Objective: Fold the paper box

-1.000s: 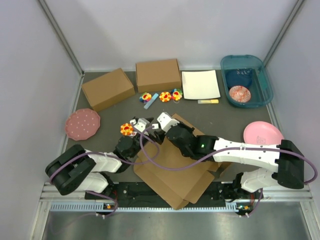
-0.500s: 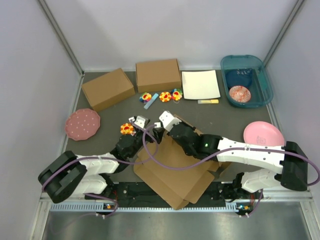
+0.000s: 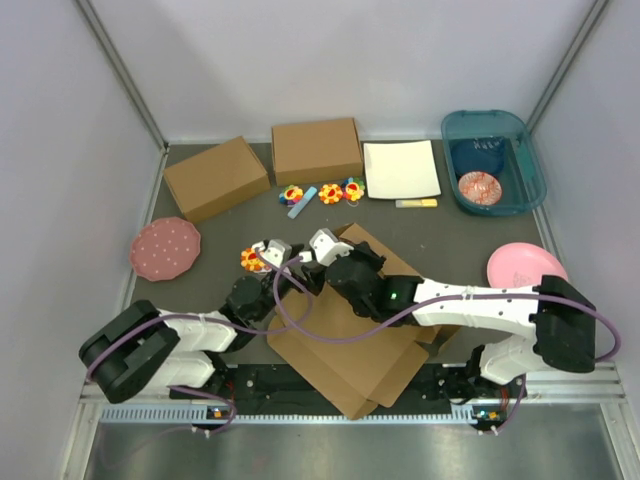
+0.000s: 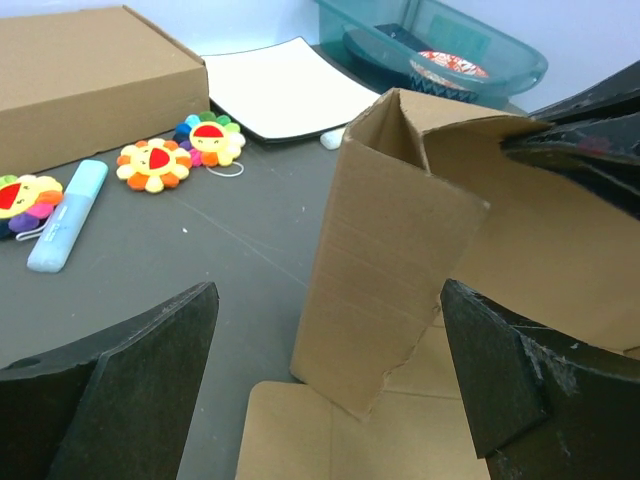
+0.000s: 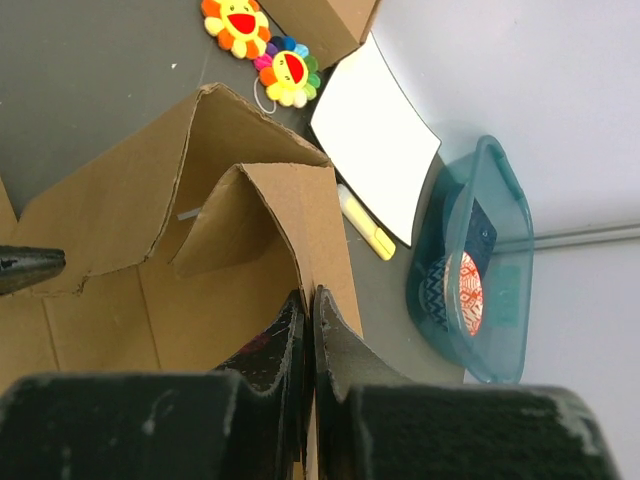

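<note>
Lying mostly flat at the near middle of the surface [image 3: 450, 235], the paper box [image 3: 345, 350] is a die-cut cardboard sheet with only its far-left corner raised. A side wall and a narrow end flap [image 4: 385, 250] stand up there, meeting in a creased peak. The right gripper [image 5: 308, 300] has its fingers pressed together at the top edge of the side wall, apparently propping the raised wall so it does not drop back. Whether a cardboard edge is pinched between them cannot be told. The left gripper [image 4: 328, 300] faces the flap from outside with its fingers spread wide on either side of it, touching nothing, seemingly lined up to take the flap or push it inward. Most panels lie unfolded, so the folding looks to be at an early stage. A sunflower toy [image 3: 254, 259] lies just beside the left gripper.
</note>
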Controlling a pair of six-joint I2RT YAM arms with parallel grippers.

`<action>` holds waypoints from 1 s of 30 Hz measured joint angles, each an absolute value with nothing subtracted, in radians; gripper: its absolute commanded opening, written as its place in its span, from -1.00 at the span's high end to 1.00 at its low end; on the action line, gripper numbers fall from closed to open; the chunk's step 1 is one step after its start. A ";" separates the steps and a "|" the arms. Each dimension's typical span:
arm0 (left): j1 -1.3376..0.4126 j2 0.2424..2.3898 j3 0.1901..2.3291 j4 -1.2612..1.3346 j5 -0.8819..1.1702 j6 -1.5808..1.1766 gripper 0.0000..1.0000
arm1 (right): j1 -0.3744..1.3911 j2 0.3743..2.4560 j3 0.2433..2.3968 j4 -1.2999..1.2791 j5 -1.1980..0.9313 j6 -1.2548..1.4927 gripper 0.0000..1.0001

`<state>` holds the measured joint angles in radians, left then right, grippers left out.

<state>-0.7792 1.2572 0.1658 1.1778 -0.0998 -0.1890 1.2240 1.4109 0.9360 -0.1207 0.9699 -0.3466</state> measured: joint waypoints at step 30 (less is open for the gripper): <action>-0.784 1.557 0.324 1.271 -0.067 -0.128 -0.98 | 1.237 1.443 0.971 -0.175 1.002 -0.295 1.00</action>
<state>-0.7841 1.5566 0.3237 1.2705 -0.0666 -0.1280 1.2366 1.4429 0.9710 -0.1749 1.0016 -0.2947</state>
